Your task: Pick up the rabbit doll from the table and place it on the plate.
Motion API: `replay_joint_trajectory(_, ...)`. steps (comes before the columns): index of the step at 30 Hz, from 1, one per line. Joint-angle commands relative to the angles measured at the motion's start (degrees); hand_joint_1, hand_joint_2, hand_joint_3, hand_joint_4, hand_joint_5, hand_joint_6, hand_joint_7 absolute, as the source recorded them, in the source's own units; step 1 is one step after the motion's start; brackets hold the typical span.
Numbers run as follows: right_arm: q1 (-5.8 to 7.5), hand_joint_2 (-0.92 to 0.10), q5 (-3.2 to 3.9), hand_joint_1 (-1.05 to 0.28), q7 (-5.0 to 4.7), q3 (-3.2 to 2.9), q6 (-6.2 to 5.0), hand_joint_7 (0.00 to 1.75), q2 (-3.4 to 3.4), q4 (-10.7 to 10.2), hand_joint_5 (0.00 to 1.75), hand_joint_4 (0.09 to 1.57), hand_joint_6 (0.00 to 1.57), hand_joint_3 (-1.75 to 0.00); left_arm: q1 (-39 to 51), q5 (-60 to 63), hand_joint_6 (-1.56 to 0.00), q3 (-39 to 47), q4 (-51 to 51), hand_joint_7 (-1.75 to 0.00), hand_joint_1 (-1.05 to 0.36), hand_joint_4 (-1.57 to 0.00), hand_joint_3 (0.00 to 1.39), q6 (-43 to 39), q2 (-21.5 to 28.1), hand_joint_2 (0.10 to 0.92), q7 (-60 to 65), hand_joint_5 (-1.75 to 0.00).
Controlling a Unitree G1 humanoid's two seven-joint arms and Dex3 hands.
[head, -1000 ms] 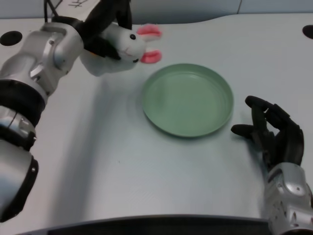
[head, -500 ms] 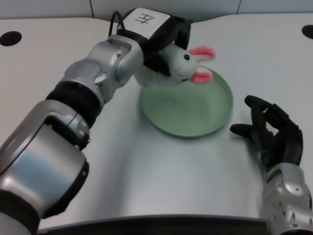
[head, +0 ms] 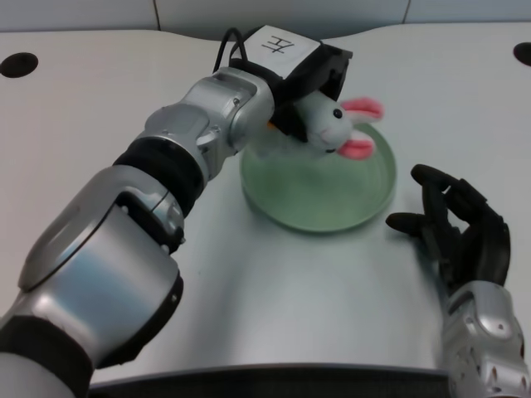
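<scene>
We clamp our left hand (head: 303, 79) on the rabbit (head: 332, 126); the plate (head: 286, 199) lies just below it, ready for the drop.

My left hand (head: 311, 70) is black, with a white label on its back bearing a black handwritten mark. It grips the rabbit doll (head: 328, 124), which is white with two small black eyes, pink ears and a faint pink mouth line. The plate (head: 319, 195) is a plain pale green with no pattern. My left forearm (head: 199, 133) is silver with a black band further back, and my upper arm section is silver with black trim. The table (head: 249, 282) is white, unpatterned, with a black round spot (head: 18, 64) near its far left corner.
</scene>
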Motion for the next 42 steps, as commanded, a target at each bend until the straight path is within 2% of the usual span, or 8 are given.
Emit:
replay_joint_trajectory(1, 0.95, -0.92, -0.08, -0.31, -0.43, 0.18, 0.30, 0.49, 0.49, -1.20, 1.09, 0.80, 0.81, -0.23, -0.08, -0.04, -0.60, -0.30, 0.98, -1.74, -0.16, -0.82, 0.02, -0.53, -0.53, 0.914, 0.55, -1.75)
replay_joint_trajectory(7, 1.17, -0.92, -0.21, -0.31, -0.63, 0.36, 0.38, 0.48, 0.48, -1.53, 1.08, 0.79, 0.82, -0.24, -0.17, -0.13, -0.60, -0.53, 1.61, -1.75, -0.17, -0.82, 0.03, -0.38, -0.85, 0.920, -0.37, -1.75)
replay_joint_trajectory(10, 1.18, -0.92, -0.25, -0.32, -0.45, 0.40, 0.12, 0.49, 0.42, -1.44, 1.09, 0.80, 0.82, -0.23, -0.65, -0.31, -0.54, -0.55, 1.75, -1.43, -0.34, -0.71, 0.01, 0.39, -0.97, 0.869, -2.95, -1.75)
replay_joint_trajectory(14, 1.25, -0.92, -0.30, -0.33, -0.54, 0.43, 0.17, 0.49, 0.48, -1.65, 1.09, 0.80, 0.82, -0.22, -0.84, -0.67, -0.31, -0.42, 1.60, -0.51, -0.71, -0.31, 0.00, 1.85, -1.30, 0.869, -7.68, -0.76)
replay_joint_trajectory(19, 1.08, -0.92, -0.01, -0.33, -0.48, 0.25, 0.46, 0.49, 0.51, -1.40, 1.09, 0.80, 0.82, -0.22, -0.85, -1.06, -0.01, -0.18, 1.38, -0.05, -0.94, -0.02, 0.02, 3.20, -1.91, 0.909, -11.12, -0.13)
replay_joint_trajectory(28, 0.71, -0.92, 0.13, -0.32, 0.21, 0.14, -0.69, 0.48, 0.33, -0.26, 1.08, 0.80, 0.82, -0.23, -1.53, -0.92, 0.00, -0.80, 0.84, 0.00, -1.05, 0.00, 0.13, 3.10, -1.36, 0.921, -13.26, 0.00)
replay_joint_trajectory(36, -0.23, -0.92, 1.49, -0.31, 0.17, -0.38, 0.45, 0.48, 0.65, 0.21, 1.09, 0.83, 0.83, -0.23, -1.50, -2.95, 0.00, 1.16, -1.76, 0.00, -1.05, 0.00, 0.16, -0.87, 3.32, 0.921, -15.03, 0.00)
replay_joint_trajectory(42, -0.79, -0.92, 1.21, -0.31, -0.26, -0.15, 0.10, 0.48, 0.64, 0.96, 1.09, 0.82, 0.83, -0.24, 1.79, -8.70, 0.00, 6.37, -5.96, 0.00, -1.04, -0.02, 0.14, -4.31, 8.58, 0.921, -19.13, -0.01)
